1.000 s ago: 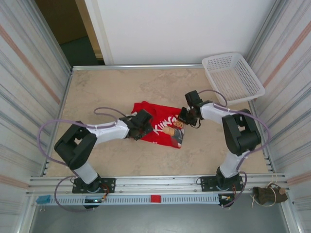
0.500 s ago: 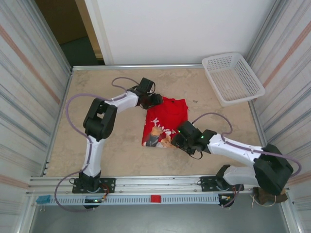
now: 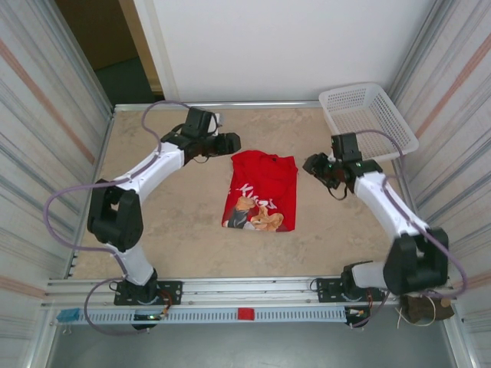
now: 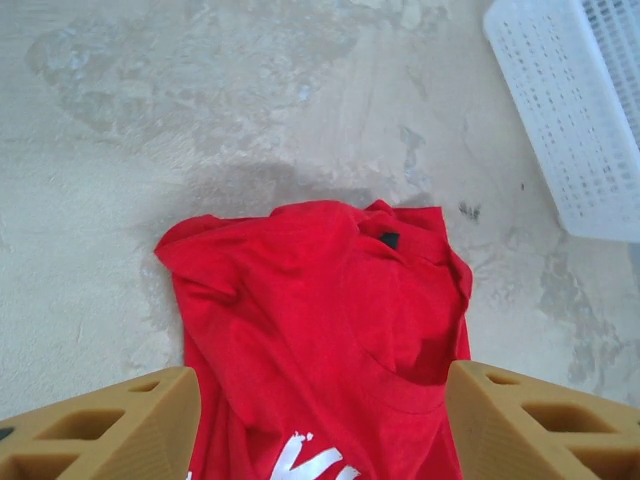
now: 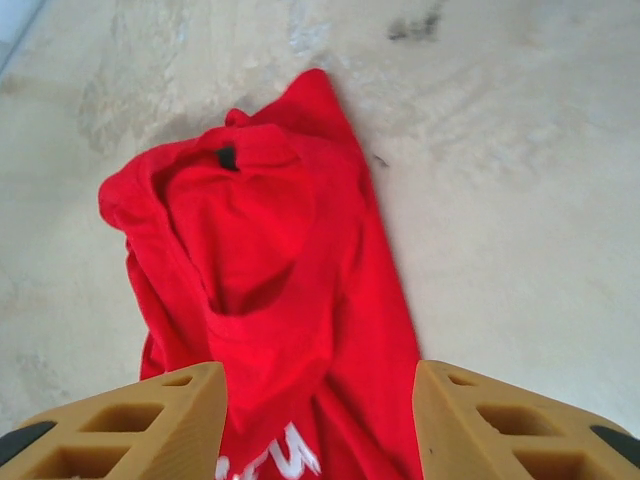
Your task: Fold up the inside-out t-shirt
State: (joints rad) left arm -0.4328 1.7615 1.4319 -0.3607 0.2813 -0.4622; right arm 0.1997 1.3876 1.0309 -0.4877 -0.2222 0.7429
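Claws both stand apart and empty, the left claw (image 3: pixel 232 141) and right claw (image 3: pixel 311 163) hovering either side of the collar end of the red inside-out t-shirt (image 3: pixel 261 188) on the worktop (image 3: pixel 176 222), and we judge this light, limp cloth best pinched at its shoulder corners.

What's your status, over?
Grippers open, empty: left gripper, right gripper. Between them, shirt lies narrow, print up. Far right, basket, not in the way.

Both arms stretch toward the far side, elbows out; left gripper (image 3: pixel 228 141) and right gripper (image 3: pixel 313 163) face inward, jaws apart.
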